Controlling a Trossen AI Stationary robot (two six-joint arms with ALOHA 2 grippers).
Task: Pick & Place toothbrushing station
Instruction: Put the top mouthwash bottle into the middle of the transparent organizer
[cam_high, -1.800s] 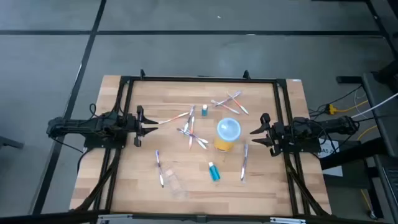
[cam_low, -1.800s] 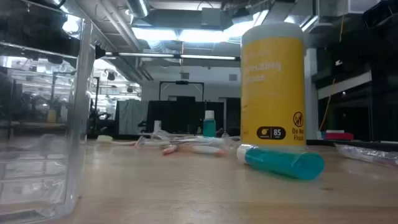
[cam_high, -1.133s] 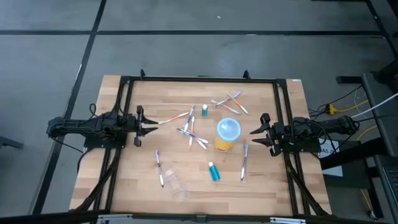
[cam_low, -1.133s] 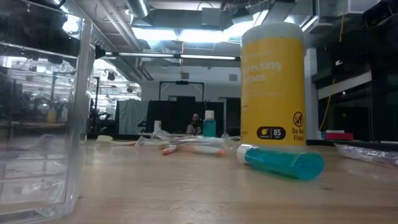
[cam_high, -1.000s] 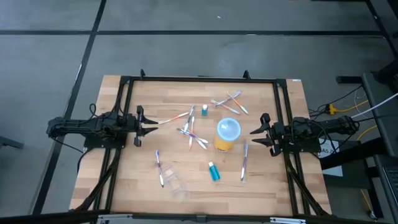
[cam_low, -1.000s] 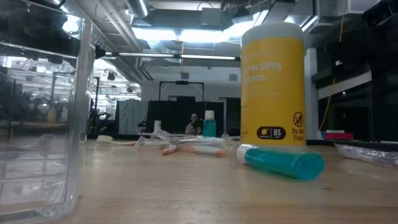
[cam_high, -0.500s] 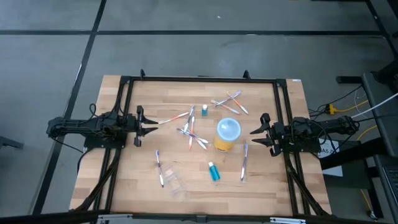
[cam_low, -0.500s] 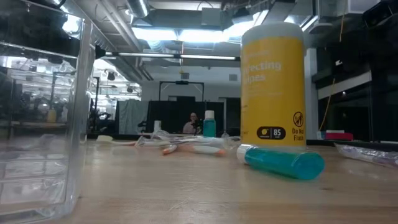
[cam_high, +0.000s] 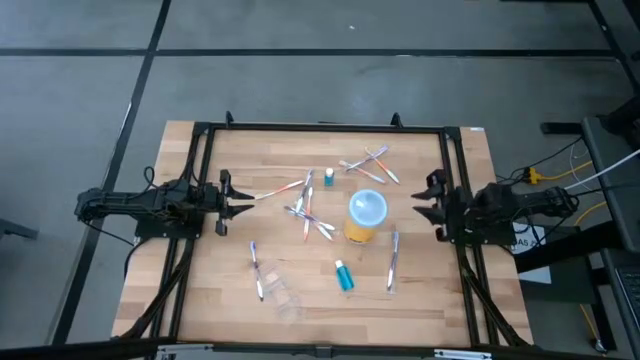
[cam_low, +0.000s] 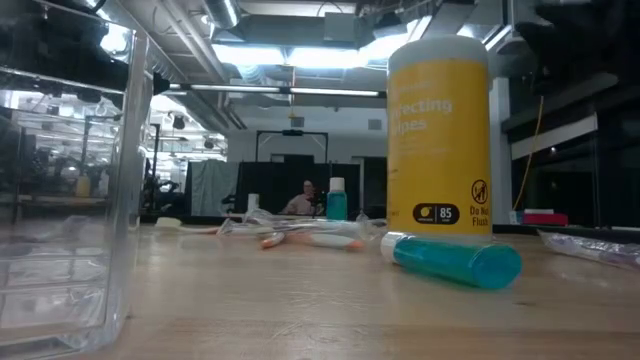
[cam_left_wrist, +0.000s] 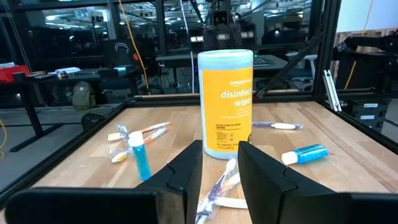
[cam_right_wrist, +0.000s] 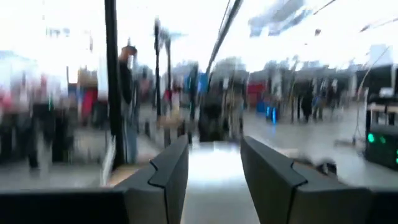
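- Nearest the low camera: clear rigid plastic container, standing at the near-left part of the wooden table, empty-looking though hard to judge through the glare.
- Just beside it toward the left arm: one thin toothbrush flat on the wood.
- Next out, right of centre: teal tube lying on its side with white cap pointing left in the low view; another toothbrush lying near it, closer to the right arm.
- Mid-table: yellow canister with pale-blue lid, upright, label reading "disinfecting wipes" in the left wrist view; touching nothing.
- Left of the canister: loose cluster of white, pink and blue toothbrushes, crossed over one another.
- Beyond the cluster: second small teal tube, standing upright on its own.
- Far side: three or so crossed toothbrushes near the frame's back rail.
- Left gripper at the table's left edge, level with the cluster; fingers parted, grasping nothing.
- Right gripper at the right edge, well apart from the canister; jaws released and empty, its wrist view badly smeared.
- Background of the low view: a person far off in the room.
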